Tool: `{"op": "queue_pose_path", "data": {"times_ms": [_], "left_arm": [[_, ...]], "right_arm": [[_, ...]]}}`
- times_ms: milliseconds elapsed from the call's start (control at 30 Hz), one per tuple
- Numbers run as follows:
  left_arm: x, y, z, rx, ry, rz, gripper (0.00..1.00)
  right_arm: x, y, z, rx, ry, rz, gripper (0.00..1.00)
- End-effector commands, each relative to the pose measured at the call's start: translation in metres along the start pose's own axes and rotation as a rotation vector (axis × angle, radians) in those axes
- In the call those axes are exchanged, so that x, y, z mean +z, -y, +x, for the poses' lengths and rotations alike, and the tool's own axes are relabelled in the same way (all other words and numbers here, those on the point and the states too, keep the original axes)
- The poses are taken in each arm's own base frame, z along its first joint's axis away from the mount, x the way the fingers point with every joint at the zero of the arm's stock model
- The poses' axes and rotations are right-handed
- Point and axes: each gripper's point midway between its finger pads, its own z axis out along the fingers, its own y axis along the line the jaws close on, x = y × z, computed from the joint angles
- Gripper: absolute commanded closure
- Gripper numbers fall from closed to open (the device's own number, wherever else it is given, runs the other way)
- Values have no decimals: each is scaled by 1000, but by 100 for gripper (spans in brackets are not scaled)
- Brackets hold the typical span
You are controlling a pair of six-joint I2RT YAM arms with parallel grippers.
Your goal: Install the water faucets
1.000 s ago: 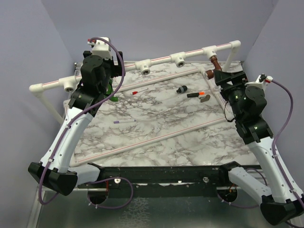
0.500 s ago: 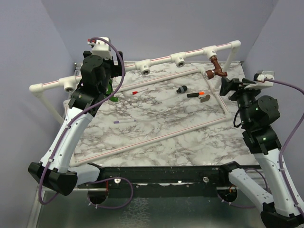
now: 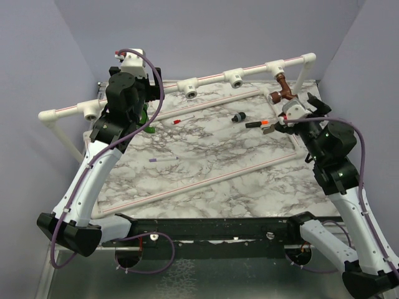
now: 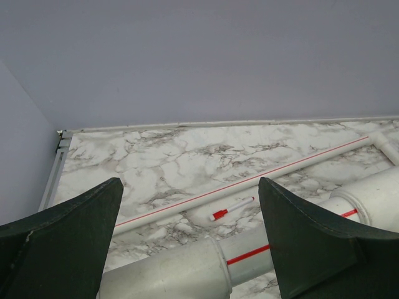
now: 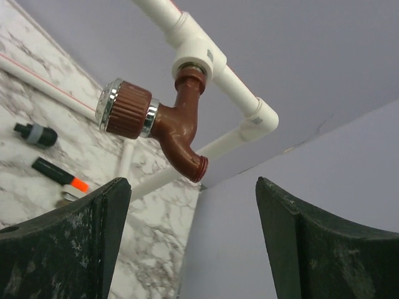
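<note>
The reddish-brown water faucet (image 5: pixel 175 123) hangs from a white T-fitting (image 5: pixel 197 53) on the pipe rail, silvery knob end to the left, spout down. My right gripper (image 5: pixel 191 208) is open just below and in front of it, nothing between its fingers; in the top view it (image 3: pixel 288 118) sits beside the faucet (image 3: pixel 282 90). The green water faucet (image 3: pixel 146 117) shows only as green bits behind my left arm. My left gripper (image 4: pixel 190 190) is open over the white pipe rail (image 4: pixel 187 265), gripping nothing.
Two bare T-fittings (image 3: pixel 189 86) (image 3: pixel 235 76) sit mid-rail and another at the left (image 3: pixel 91 111). On the marble top lie a red-tipped pen (image 3: pixel 184 119), a purple pen (image 3: pixel 163 159), a small black fitting (image 3: pixel 237 116) and a black-orange marker (image 3: pixel 257 124). Thin white pipes (image 3: pixel 206 180) cross the tabletop.
My right gripper has drawn back from the brown faucet, turned at the wrist, and its jaws have spread slightly. The faucet stays on the fitting. The left arm has not moved.
</note>
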Motion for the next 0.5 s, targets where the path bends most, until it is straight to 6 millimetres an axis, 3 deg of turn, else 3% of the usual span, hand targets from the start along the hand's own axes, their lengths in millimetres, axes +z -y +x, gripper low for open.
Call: {"op": "queue_pose_path", "data": {"times_ms": [0, 200, 467], "left_arm": [[-5, 29, 69, 47, -234, 121, 11], [-5, 30, 69, 49, -236, 124, 11], [-6, 30, 69, 50, -235, 124, 10]], "right_arm": [[6, -8, 10, -300, 0, -47, 14], [17, -2, 23, -513, -32, 22, 14], [33, 15, 8, -738, -36, 134, 14]]}}
